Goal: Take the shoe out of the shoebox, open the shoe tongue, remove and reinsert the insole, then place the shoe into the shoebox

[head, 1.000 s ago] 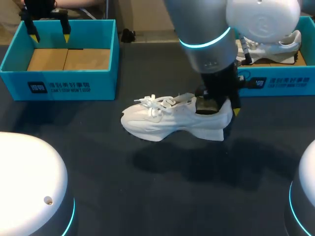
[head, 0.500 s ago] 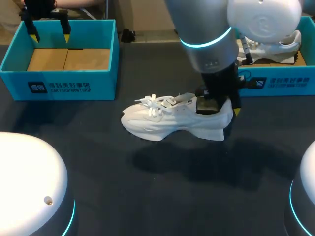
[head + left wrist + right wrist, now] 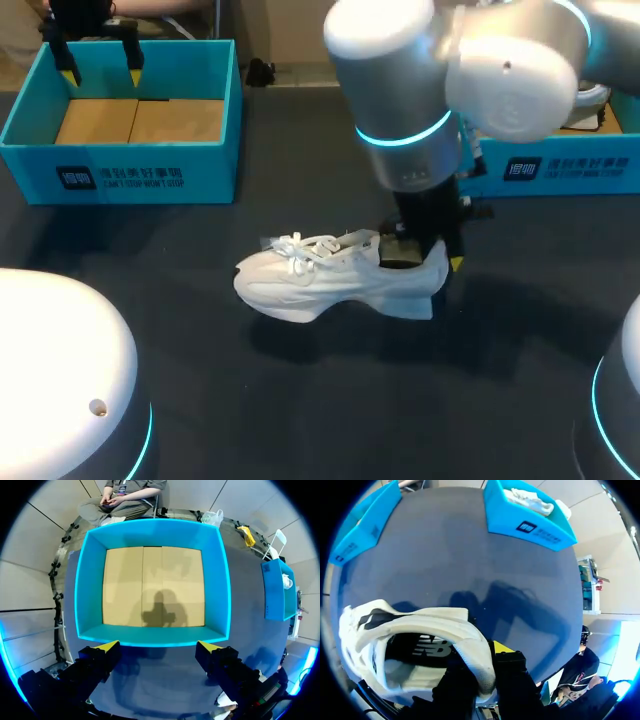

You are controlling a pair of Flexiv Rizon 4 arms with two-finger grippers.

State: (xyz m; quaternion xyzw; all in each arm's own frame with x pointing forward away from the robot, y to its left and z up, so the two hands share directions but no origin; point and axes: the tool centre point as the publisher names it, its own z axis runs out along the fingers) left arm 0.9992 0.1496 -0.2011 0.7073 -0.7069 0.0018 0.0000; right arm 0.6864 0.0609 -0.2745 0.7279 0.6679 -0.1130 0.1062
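A white shoe (image 3: 320,280) with white laces is held in the air above the middle of the dark table, toe pointing left. My right gripper (image 3: 425,255) comes down from above and is shut on its heel collar. In the right wrist view the collar of the shoe (image 3: 420,630) is pinched between the fingers of the right gripper (image 3: 487,665), one inside and one outside. My left gripper (image 3: 100,65) hangs open over the far side of the left teal shoebox (image 3: 120,175). From the left wrist, the open left gripper (image 3: 157,647) is above that shoebox (image 3: 152,637), whose cardboard floor is bare.
A second teal shoebox (image 3: 560,165) stands at the back right, partly hidden by my right arm; a second white shoe (image 3: 530,500) lies in it. Dark table lies open in front of the shoe.
My right arm has swung, carrying the shoe a little to the left and toward the table's front. The left arm has not moved.
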